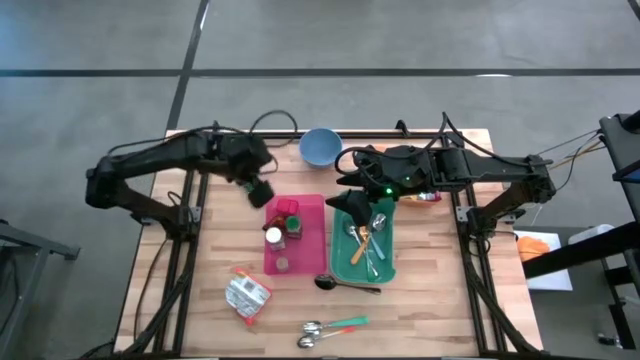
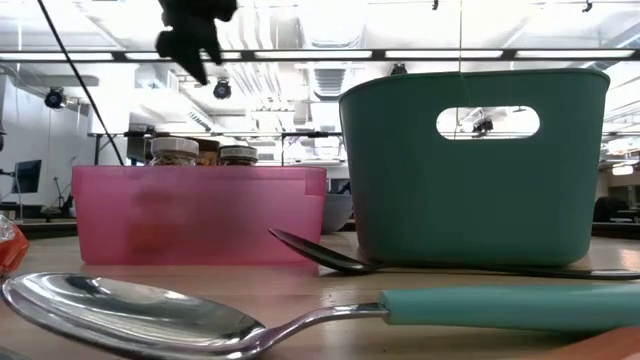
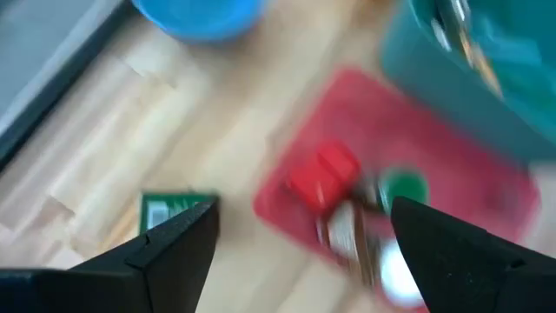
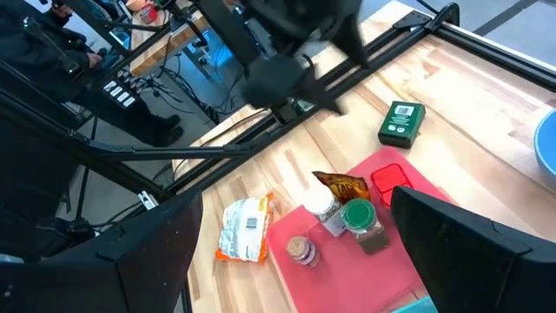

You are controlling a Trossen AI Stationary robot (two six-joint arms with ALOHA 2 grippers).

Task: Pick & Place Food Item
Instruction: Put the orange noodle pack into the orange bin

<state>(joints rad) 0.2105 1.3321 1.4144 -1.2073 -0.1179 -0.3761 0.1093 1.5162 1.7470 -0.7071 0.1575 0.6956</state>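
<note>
The left gripper (image 1: 260, 190) hangs with fingers apart and empty over the pink tray's (image 1: 310, 245) back left corner; the spice jars (image 1: 283, 226) lie inside it. The right gripper (image 1: 352, 196), fingers apart, waits above the green bin (image 1: 386, 262).

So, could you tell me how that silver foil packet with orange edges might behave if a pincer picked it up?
The foil packet looks crinkled and flat, so it would probably flex and sag. Its shiny film may be slippery. Lying flat on the table, it seems unlikely to roll.

The left wrist view is blurred; the pink tray (image 3: 417, 165) and its jars (image 3: 347, 230) show no detail.
</note>
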